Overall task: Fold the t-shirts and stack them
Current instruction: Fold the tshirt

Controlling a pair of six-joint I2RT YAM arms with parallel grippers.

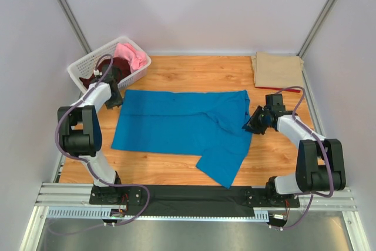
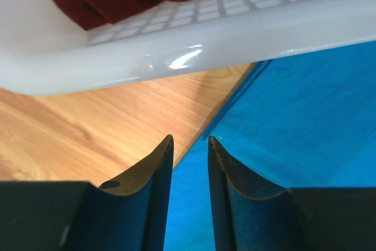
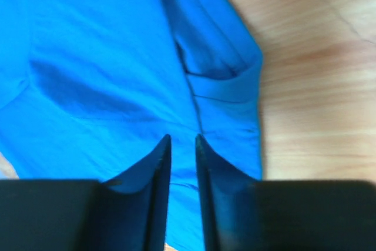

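Note:
A bright blue t-shirt (image 1: pixel 176 124) lies spread flat across the middle of the table, one sleeve pointing to the near edge. My left gripper (image 1: pixel 116 101) is low at the shirt's far left corner, beside the basket. In the left wrist view its jaws (image 2: pixel 190 138) stand slightly apart over the shirt's edge (image 2: pixel 294 121), with nothing between them. My right gripper (image 1: pixel 251 125) is at the shirt's right edge by the collar. In the right wrist view its jaws (image 3: pixel 183 136) stand slightly apart over the blue cloth (image 3: pixel 100 57). A folded tan shirt (image 1: pixel 277 69) lies at the back right.
A white lattice basket (image 1: pixel 79 69) at the back left holds a pink shirt (image 1: pixel 130 55) and a dark maroon shirt (image 1: pixel 114 72). Its rim (image 2: pixel 235 39) is close in front of my left fingers. A thin red edge (image 1: pixel 267 88) shows under the tan shirt.

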